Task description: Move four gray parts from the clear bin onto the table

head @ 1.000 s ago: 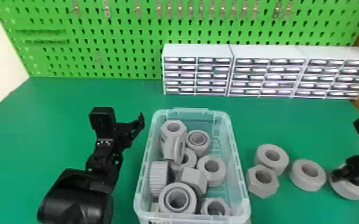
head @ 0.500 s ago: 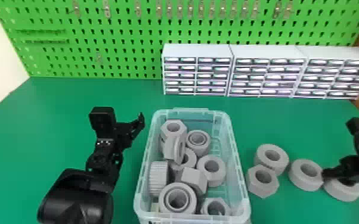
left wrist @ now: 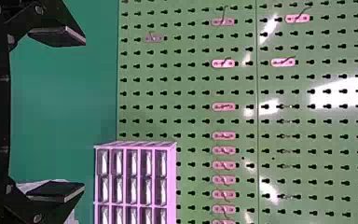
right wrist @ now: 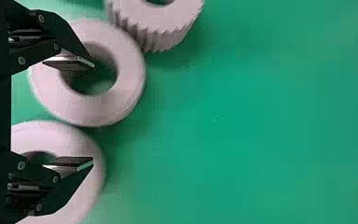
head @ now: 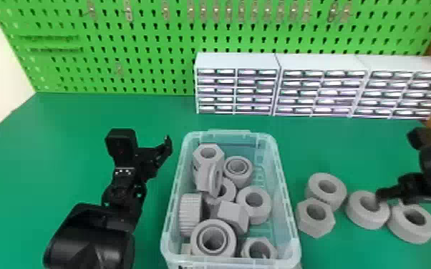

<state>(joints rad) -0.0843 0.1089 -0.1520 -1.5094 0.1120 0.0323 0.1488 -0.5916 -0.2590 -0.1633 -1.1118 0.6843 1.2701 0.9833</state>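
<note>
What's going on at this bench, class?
A two-armed robot is moving gray parts from a clear bin onto the green table. Four parts lie on the table right of the bin, matching the number asked for, and more remain inside. The right gripper is open over two of those on the table, seemingly holding neither. The left gripper waits open and empty left of the bin.

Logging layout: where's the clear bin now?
Head view, lower center: the clear bin stands on the table between the left gripper and a gray hex nut, in front of the drawers.
</note>
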